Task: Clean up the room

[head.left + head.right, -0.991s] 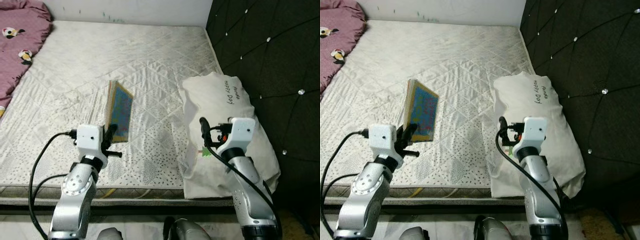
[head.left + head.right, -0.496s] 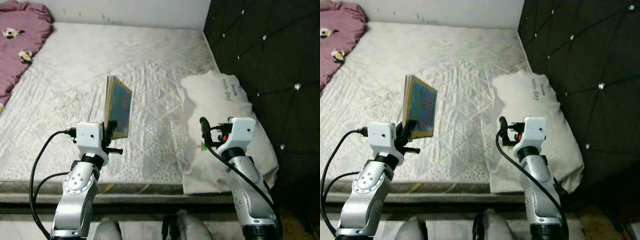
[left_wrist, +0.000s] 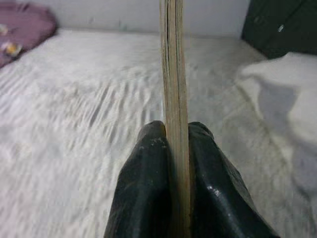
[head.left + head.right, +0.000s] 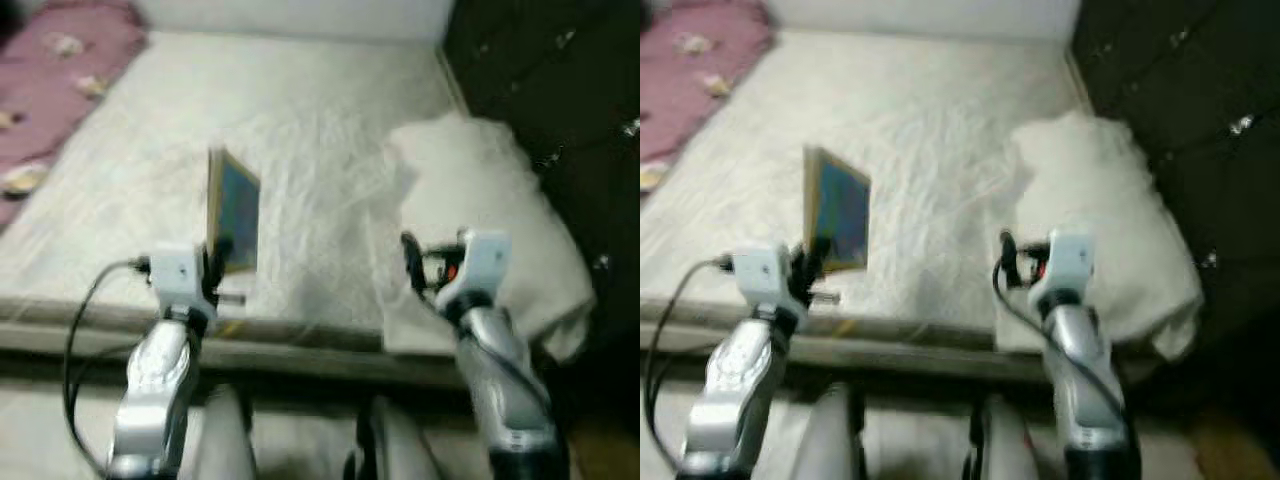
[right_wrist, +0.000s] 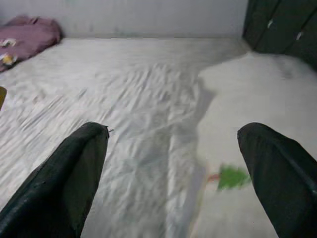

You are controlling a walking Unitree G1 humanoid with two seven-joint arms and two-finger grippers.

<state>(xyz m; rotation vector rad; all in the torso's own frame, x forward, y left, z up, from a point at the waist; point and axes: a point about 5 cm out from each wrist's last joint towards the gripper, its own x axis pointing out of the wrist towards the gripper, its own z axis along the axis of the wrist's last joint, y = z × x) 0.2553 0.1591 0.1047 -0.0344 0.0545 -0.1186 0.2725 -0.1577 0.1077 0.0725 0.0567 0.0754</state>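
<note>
A thin book (image 4: 232, 212) with a blue cover and tan edges stands upright above the white mattress (image 4: 300, 130), held at its lower edge. My left gripper (image 4: 214, 270) is shut on it; in the left wrist view both black fingers (image 3: 143, 193) press the book's spine (image 3: 173, 114) from either side. My right gripper (image 4: 410, 262) is open in front of the white pillow (image 4: 490, 220), its two fingers (image 5: 74, 173) spread wide with nothing between them. The eye views are blurred.
A pink blanket (image 4: 60, 70) lies at the mattress's far left corner. A black tufted headboard (image 4: 560, 60) runs along the right side. The bed's front edge (image 4: 300, 345) lies just below my grippers, with floor beneath.
The camera has pulled back and tilted, so the bed's front edge sits higher in view and the picture is blurred. The book stays held in my left gripper; the right stays open.
</note>
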